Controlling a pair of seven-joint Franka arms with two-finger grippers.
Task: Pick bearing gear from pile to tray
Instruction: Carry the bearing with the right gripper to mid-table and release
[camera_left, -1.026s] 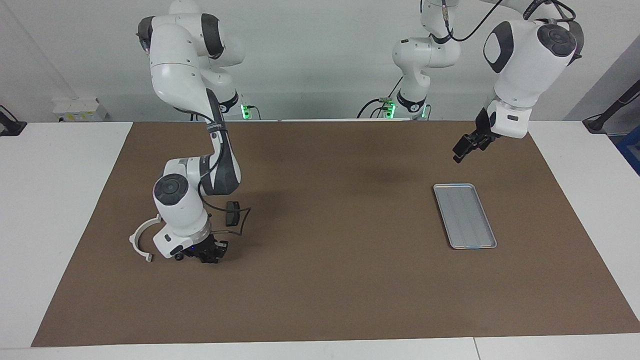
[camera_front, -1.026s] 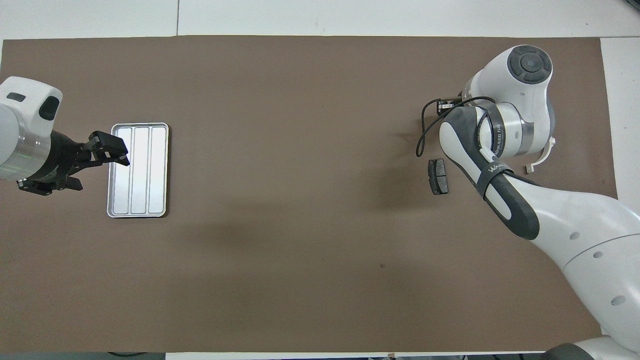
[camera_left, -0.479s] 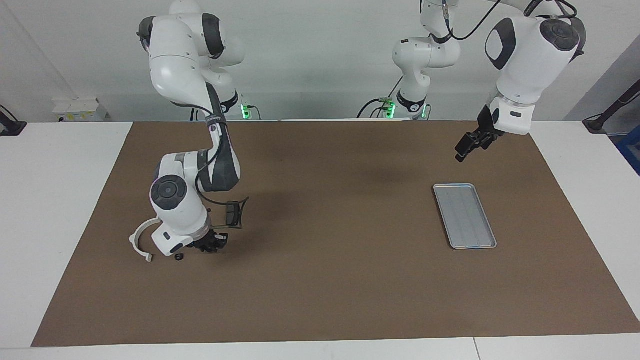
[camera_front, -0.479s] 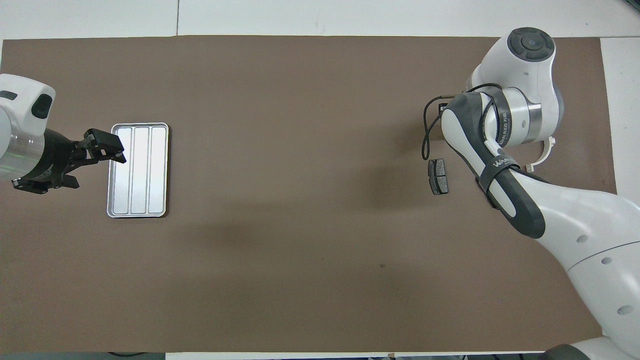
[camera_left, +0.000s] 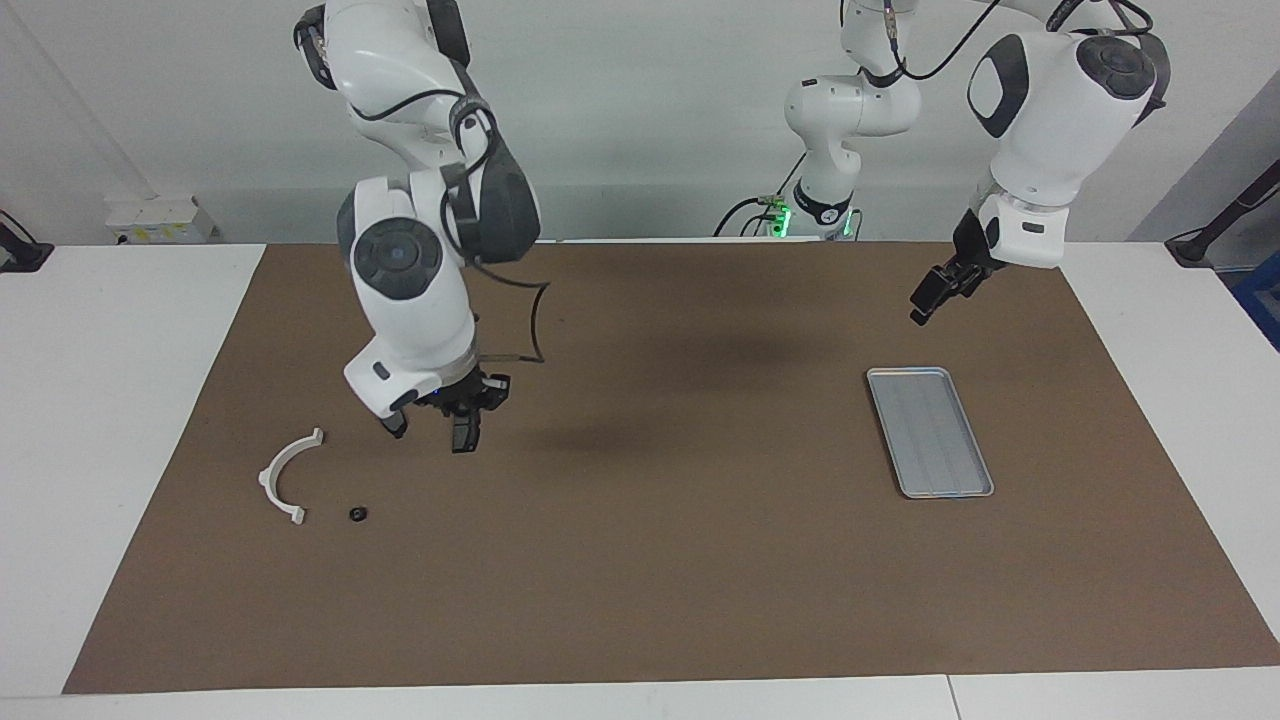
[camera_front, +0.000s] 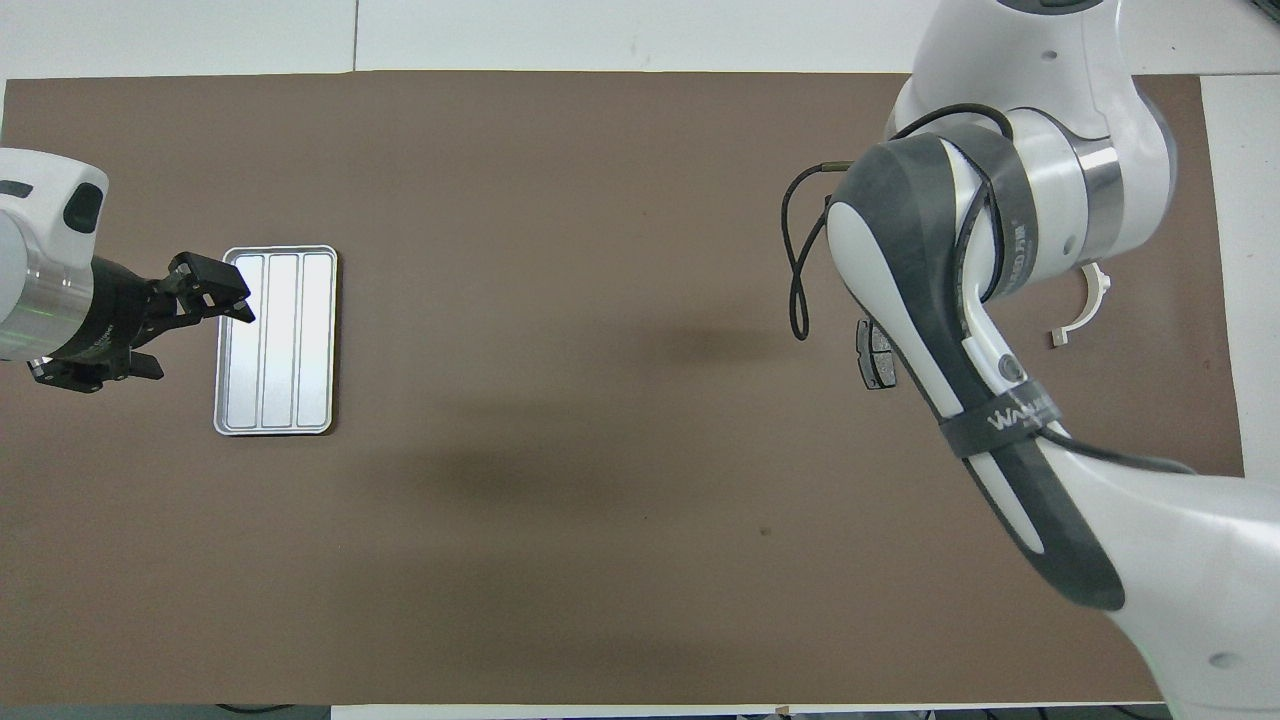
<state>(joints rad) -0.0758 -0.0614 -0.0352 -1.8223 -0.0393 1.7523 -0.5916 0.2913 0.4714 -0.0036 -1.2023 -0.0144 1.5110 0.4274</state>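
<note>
The pile lies at the right arm's end of the mat. It shows a white half-ring (camera_left: 283, 477) (camera_front: 1085, 308), a tiny black bearing gear (camera_left: 355, 515) beside the ring, and a dark brake pad (camera_left: 462, 433) (camera_front: 873, 358). My right gripper (camera_left: 476, 398) moves raised over the brake pad, partly open. Whether anything sits between its tips does not show, and in the overhead view its own arm hides it. The silver tray (camera_left: 931, 432) (camera_front: 276, 342) lies bare at the left arm's end. My left gripper (camera_left: 927, 297) (camera_front: 212, 292) waits open in the air over the tray's rim.
A brown mat (camera_left: 660, 560) covers the table, with white tabletop (camera_left: 110, 400) around it. A black cable loop (camera_left: 535, 320) (camera_front: 795, 260) dangles from the right arm's wrist. The raised right arm (camera_front: 960, 330) hides part of the pile from above.
My right arm has lifted off the mat by the half-ring and swung up toward the robots, still moving over the brake pad. One small black gear stays on the mat. The left arm barely shifted.
</note>
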